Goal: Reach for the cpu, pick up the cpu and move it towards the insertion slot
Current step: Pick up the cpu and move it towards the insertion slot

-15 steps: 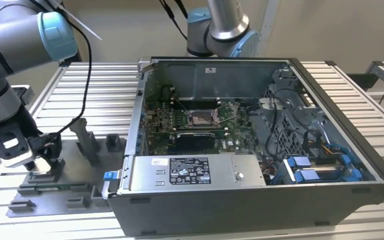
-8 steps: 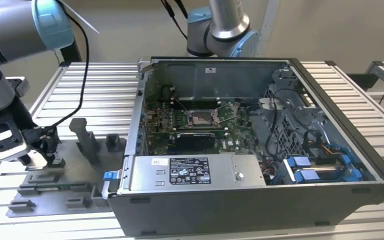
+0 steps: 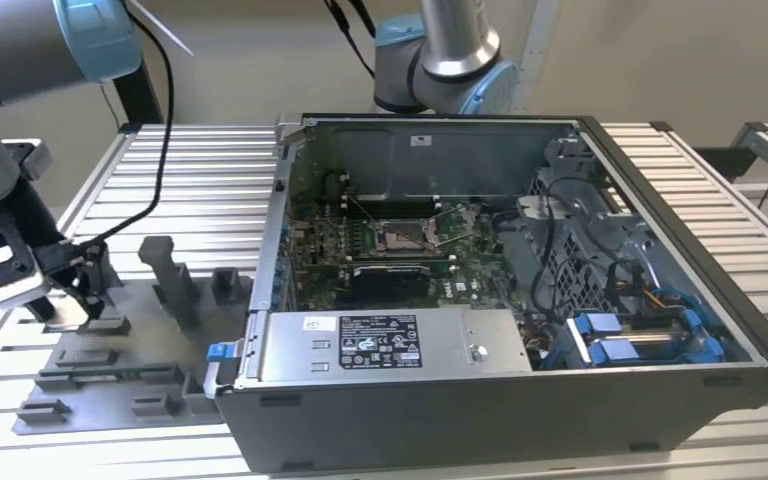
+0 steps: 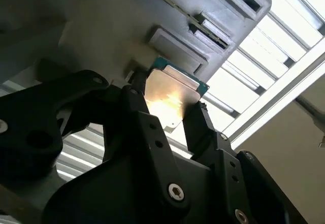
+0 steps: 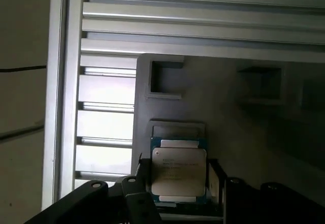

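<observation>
Pincer (image 3: 69, 303), clamped on the cpu (image 5: 179, 171), stands at the tabletop (image 3: 191, 160) edge on the exterior view's left. Upright grey tray posts (image 3: 171, 272) and the computer case wall (image 3: 275, 235) block the level path. The insertion slot (image 3: 402, 237) lies open from above.

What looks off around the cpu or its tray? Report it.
Nothing stands out: the cpu sits square with the tray, right at the gripper, with no visible tilt or damage.
</observation>
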Motion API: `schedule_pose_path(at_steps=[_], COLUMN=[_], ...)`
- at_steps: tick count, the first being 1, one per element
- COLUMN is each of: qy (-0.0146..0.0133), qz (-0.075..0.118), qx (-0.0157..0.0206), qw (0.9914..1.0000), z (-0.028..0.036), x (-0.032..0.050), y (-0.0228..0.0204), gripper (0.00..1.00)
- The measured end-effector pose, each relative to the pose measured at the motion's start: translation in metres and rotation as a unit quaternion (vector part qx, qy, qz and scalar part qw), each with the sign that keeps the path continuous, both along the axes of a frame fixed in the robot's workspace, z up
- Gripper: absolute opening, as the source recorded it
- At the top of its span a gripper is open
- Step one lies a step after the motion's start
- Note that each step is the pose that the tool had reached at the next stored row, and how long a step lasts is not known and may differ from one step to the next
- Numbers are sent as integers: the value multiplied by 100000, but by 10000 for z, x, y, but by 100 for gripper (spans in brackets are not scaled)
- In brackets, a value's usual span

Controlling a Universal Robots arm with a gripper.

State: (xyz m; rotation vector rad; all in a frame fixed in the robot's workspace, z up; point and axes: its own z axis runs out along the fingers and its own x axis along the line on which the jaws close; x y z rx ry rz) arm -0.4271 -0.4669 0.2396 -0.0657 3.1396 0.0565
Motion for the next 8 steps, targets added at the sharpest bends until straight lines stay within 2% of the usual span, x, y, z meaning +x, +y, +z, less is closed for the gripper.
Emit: schedule_pose_path(at_steps=[8], qy=[5], qz=[0], qx=[-2], qw=[100000], z=[149], x=[0], y=[0], gripper=[0])
